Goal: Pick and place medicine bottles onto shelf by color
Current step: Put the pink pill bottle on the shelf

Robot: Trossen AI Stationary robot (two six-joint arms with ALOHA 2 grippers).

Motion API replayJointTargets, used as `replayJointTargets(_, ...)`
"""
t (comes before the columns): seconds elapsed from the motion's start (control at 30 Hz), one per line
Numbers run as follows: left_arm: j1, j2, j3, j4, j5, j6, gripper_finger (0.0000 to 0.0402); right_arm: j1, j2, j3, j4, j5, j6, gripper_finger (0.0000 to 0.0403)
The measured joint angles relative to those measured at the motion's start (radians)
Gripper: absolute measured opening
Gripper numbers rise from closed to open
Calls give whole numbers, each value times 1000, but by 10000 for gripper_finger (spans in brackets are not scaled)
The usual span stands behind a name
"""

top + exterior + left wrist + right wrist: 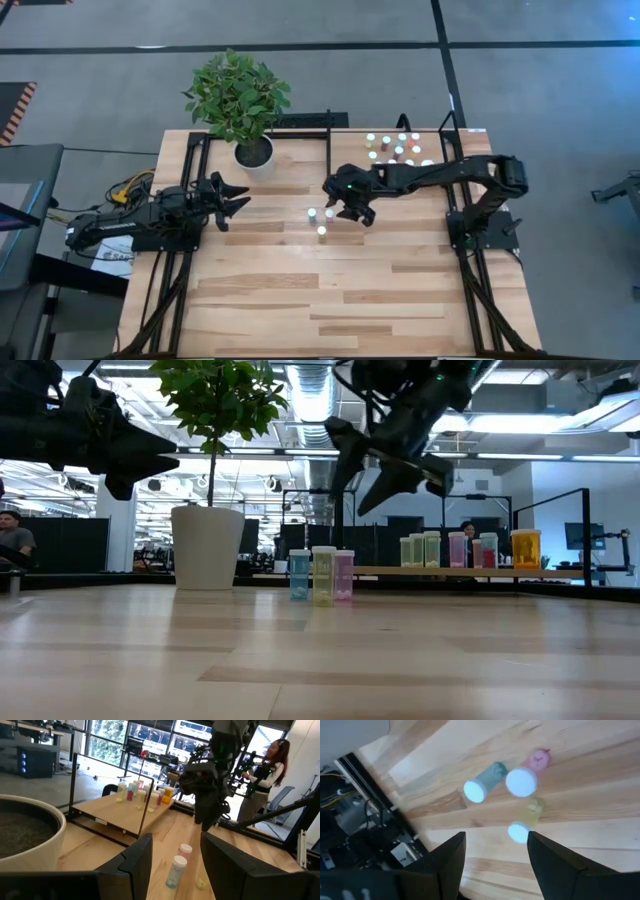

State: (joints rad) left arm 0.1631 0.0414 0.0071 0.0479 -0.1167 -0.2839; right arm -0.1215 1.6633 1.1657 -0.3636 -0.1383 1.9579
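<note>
Three small white-capped medicine bottles stand upright on their bases mid-table: a blue one [482, 782], a pink one [525, 775] and a yellow-green one [525, 822]; they stand side by side in the low view [322, 575]. My right gripper [351, 211] hangs open above them, a little to their right, tipped downward, with nothing between its fingers [495, 865]. The shelf [352, 148] lies at the far right and carries several bottles [397, 148]. My left gripper [232, 200] waits open at the table's left, pointing level toward the bottles [175, 862].
A white plant pot [254, 152] with a leafy plant stands at the far edge, left of the shelf. Black frame bars [329, 160] edge the shelf. Bare plank tabletop [330, 300] stretches toward the near edge. A person [270, 770] stands beyond the table's right side.
</note>
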Motion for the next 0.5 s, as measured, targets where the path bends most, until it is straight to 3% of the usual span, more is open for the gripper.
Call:
replayJointTargets(0.2, 0, 0, 0, 0, 0, 0, 153, -5, 57, 61, -71, -40, -2, 234)
replayJointTargets(0.5, 0, 0, 0, 0, 0, 0, 153, -3, 62, 73, -189, -8, 47, 234)
